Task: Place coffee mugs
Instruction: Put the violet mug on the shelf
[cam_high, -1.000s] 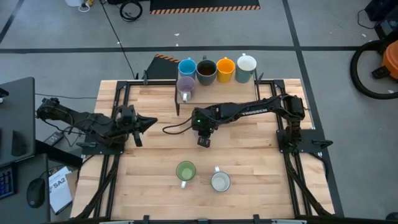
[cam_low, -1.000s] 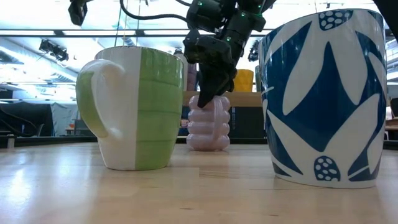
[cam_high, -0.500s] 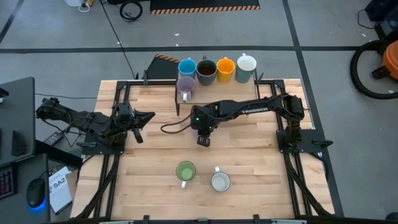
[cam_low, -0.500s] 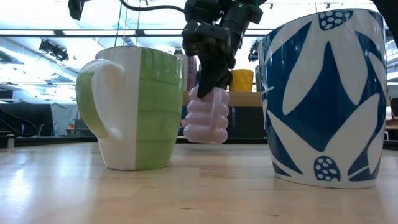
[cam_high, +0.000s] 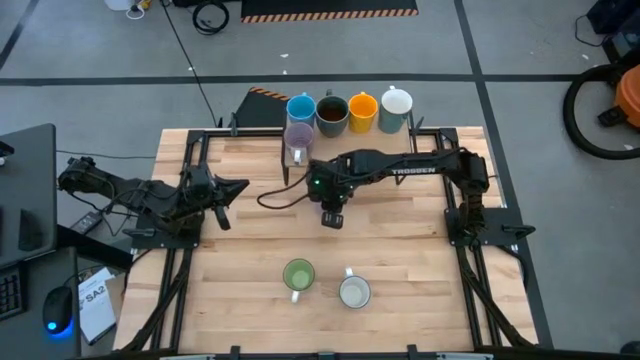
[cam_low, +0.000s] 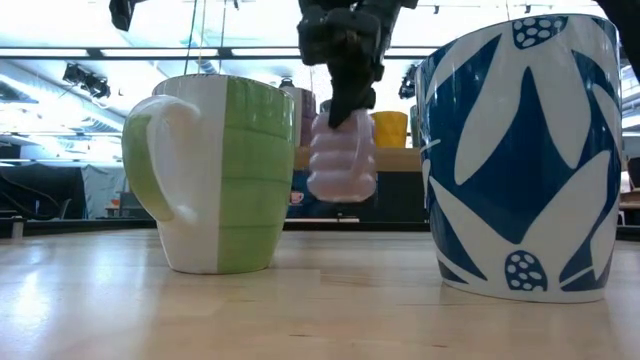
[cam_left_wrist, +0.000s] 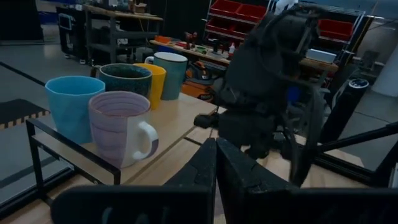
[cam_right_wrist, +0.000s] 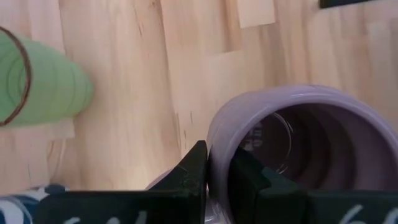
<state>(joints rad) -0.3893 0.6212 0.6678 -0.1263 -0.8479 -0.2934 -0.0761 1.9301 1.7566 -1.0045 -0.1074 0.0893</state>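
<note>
**Lilac mug held above the desk in my right claw**

At the left edge of the desk (cam_high: 400, 250) my left claw (cam_high: 238, 188) waits, held high and pointing toward the middle. Its two fingers are pressed together and they hold nothing.

Next, at the far edge of the desk, there is a row of four mugs. From left to right they are: the blue mug (cam_high: 301, 109), the dark green mug (cam_high: 332, 114), the orange mug (cam_high: 362, 110) and the grey-green mug (cam_high: 396, 108). Just in front of the blue mug stands a lilac mug (cam_high: 299, 140) with a white handle. From above, the dark green mug looks dark inside; I cannot tell if anything is in it. The other mugs in this group show only their own inside colour.

In the middle of the desk is my right claw (cam_high: 331, 214). It is closed on the rim of a second lilac mug (cam_low: 342, 159), one finger inside and one outside. In the low view this ribbed mug hangs clear of the desk. In my right wrist view it is empty inside.

Near the front edge stand two more mugs: the green mug (cam_high: 298, 275), and just to its right a mug with blue pattern (cam_high: 354, 292), white inside. Both look empty from above.

I count eight mugs in all.
</note>
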